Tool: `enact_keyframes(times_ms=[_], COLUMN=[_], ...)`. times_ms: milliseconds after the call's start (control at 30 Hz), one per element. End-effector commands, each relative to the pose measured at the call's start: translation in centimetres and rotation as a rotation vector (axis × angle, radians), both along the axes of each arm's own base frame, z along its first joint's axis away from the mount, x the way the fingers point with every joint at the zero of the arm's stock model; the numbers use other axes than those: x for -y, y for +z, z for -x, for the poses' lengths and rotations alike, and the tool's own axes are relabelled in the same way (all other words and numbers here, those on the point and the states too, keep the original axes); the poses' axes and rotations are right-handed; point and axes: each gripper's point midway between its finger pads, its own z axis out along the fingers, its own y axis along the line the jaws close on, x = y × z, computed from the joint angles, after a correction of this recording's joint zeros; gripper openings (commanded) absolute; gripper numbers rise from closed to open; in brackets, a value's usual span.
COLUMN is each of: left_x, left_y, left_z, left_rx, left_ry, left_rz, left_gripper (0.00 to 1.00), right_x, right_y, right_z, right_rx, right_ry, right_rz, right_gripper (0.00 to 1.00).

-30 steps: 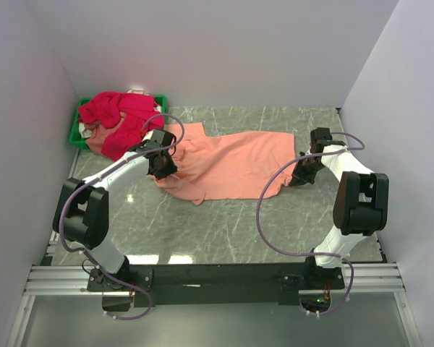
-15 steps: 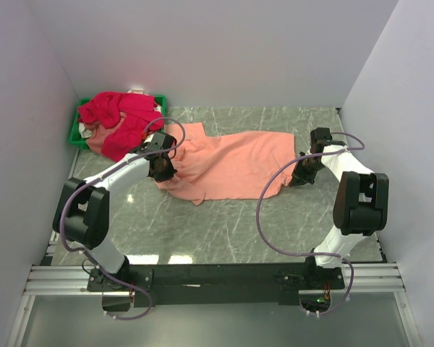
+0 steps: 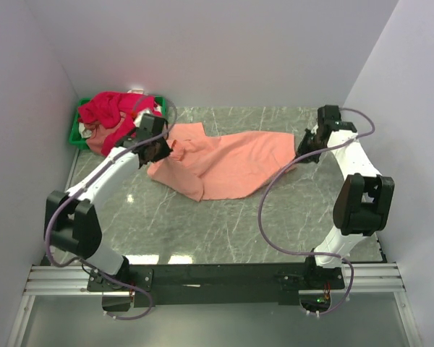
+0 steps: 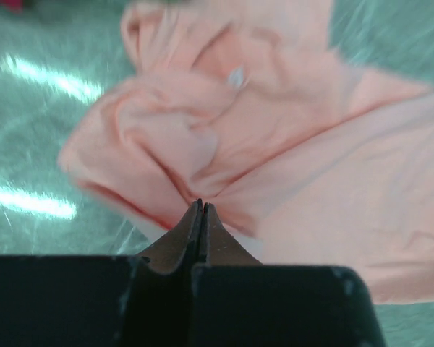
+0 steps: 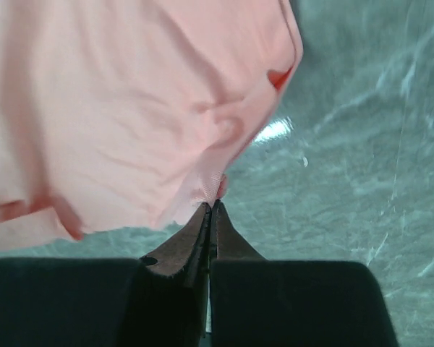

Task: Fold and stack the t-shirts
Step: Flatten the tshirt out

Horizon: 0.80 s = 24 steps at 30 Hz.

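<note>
salmon-peach t-shirt [image 3: 228, 163] lies stretched crosswise over the far half of the table [image 3: 224, 228], bunched and rumpled at its left end and flatter toward the right. left gripper [image 4: 201, 211] is pinched tight on a fold of that rumpled end, its jaws pressed together with the cloth between the tips. right gripper [image 5: 211, 210] is likewise clamped on the shirt's right edge, jaws closed on a thin lip of fabric just above the grey-green marbled tabletop. seen from above, the two arms reach in from either side, each at one end of the garment. crimson-pink shirts [image 3: 114, 116] sit heaped in a loose pile at the far left corner, spilling over the green bin [image 3: 75, 135], close beside the left arm's wrist.
</note>
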Motion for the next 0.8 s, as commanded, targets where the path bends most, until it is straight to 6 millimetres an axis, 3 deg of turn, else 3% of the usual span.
enact_keyframes(times_ms=[0, 33, 100, 167, 200, 267, 400, 500, 633, 700, 767], left_x=[-2.0, -2.2, -3.1, -3.7, -4.4, -4.9, -5.8, -6.5, -7.8, -8.6, -9.5], left_y=[8.3, 10.5, 12.9, 17.0, 18.4, 22.2, 29.8, 34.0, 40.0, 41.6, 43.8], left_z=[-2.3, -2.8, -3.3, -3.8, -4.0, -3.8, -2.3, 0.5, 5.9, 7.7, 10.3], left_rx=[0.232, 0.298, 0.374, 0.500, 0.539, 0.642, 0.870, 1.004, 1.220, 1.276, 1.348], left_ry=[0.051, 0.053, 0.072, 0.082, 0.097, 0.100, 0.109, 0.115, 0.124, 0.141, 0.155], left_rz=[0.013, 0.024, 0.032, 0.056, 0.060, 0.073, 0.102, 0.136, 0.193, 0.197, 0.198], left_gripper=[0.01, 0.00, 0.01, 0.01, 0.01, 0.01, 0.01, 0.01, 0.01, 0.01, 0.01], right_x=[0.2, 0.2, 0.1, 0.4, 0.5, 0.9, 1.9, 2.4, 3.0, 3.1, 3.4], right_y=[6.8, 7.9, 10.9, 13.2, 15.5, 18.1, 25.2, 29.8, 36.4, 39.8, 41.8], right_z=[-1.9, -2.2, -3.3, -3.9, -4.3, -4.5, -4.1, -2.3, 1.7, 4.2, 6.0], right_rx=[0.147, 0.169, 0.245, 0.298, 0.351, 0.414, 0.614, 0.754, 0.962, 1.078, 1.152], right_ry=[-0.009, -0.015, -0.021, -0.033, -0.038, -0.047, -0.077, -0.100, -0.138, -0.157, -0.177], right_rz=[0.001, -0.002, -0.004, 0.006, 0.012, 0.037, 0.099, 0.142, 0.196, 0.213, 0.237], right_gripper=[0.00, 0.00, 0.00, 0.00, 0.00, 0.00, 0.00, 0.00, 0.00, 0.00, 0.00])
